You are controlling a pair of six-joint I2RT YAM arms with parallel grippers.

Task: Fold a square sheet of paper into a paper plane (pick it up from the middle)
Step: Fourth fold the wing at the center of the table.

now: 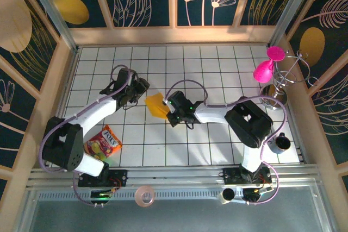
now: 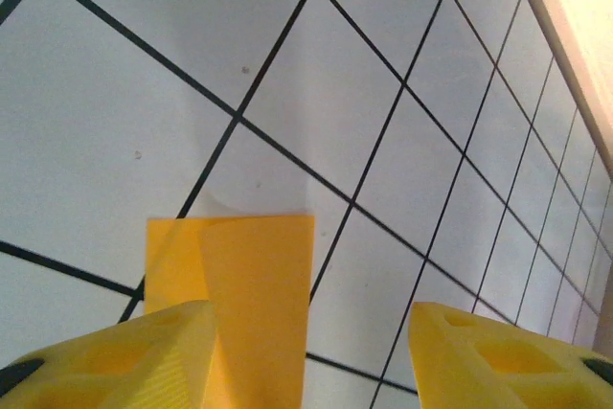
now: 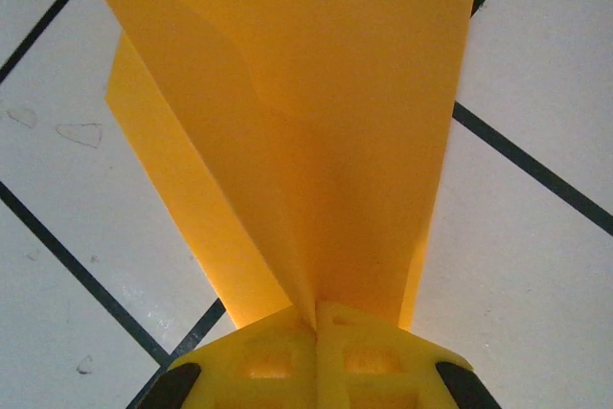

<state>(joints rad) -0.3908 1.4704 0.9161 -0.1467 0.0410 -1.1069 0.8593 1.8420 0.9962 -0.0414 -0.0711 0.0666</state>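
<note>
The right gripper (image 3: 316, 318) pinches the thin, folded orange-yellow paper sheet (image 3: 316, 122) at its crease, probably to hold the fold. Beside that sheet the left gripper (image 2: 308, 342) has its fingers spread, empty.

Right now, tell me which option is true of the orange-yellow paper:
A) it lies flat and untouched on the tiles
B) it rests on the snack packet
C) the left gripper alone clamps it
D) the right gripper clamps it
D: in the right wrist view the right gripper is closed on the folded paper, while the left gripper has its fingers spread apart, clamping nothing.
</note>
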